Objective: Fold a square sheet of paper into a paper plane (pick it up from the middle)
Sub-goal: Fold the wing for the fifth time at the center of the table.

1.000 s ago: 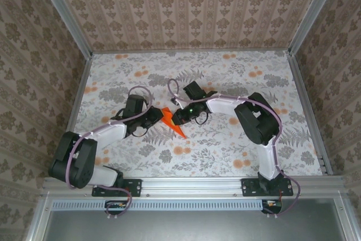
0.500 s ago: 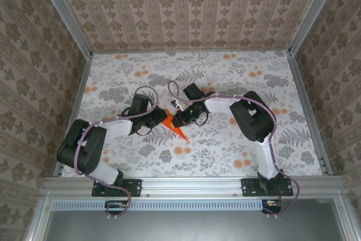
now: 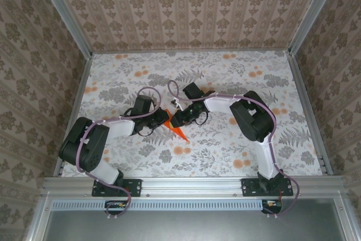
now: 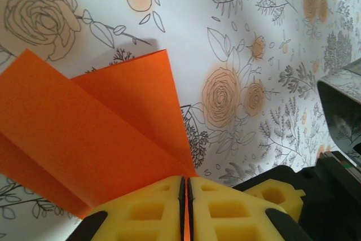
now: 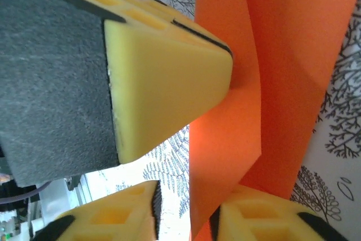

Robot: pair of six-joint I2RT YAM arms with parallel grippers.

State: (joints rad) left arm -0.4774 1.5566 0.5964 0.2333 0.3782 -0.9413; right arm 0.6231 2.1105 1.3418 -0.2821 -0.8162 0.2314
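Two arms reach in from the near edge & meet at the centre of the table (image 3: 214,150), w/ the orange paper (image 3: 180,132) between them. From above, its tip lies on the floral cloth pointing to ~5 o'clock, toward the near edge. The wider end runs up to ~11 o'clock into the grippers.

Left gripper (image 4: 185,196) comes at it from 9 o'clock. Its pads are clamped flat together on the paper's edge, w/ folded layers fanning out beyond them.

Right gripper (image 5: 183,213) comes from 3 o'clock. Its fingers are parted and a paper flap hangs in the gap, apparently brushing one pad but not pinched. Just past it, the left's yellow fingertip presses the paper.

Judgement: the step is prob. a re-grip to sharpen a crease.
- Left shd hold firm w/o twisting, since thin paper buckles easily.
- Right shd line its pads along the crease, not across it, then close squarely so the layers lie stacked.
- Don't pull apart while both grip: tear risk.

Beyond, the far cloth & patterned walls play no part.
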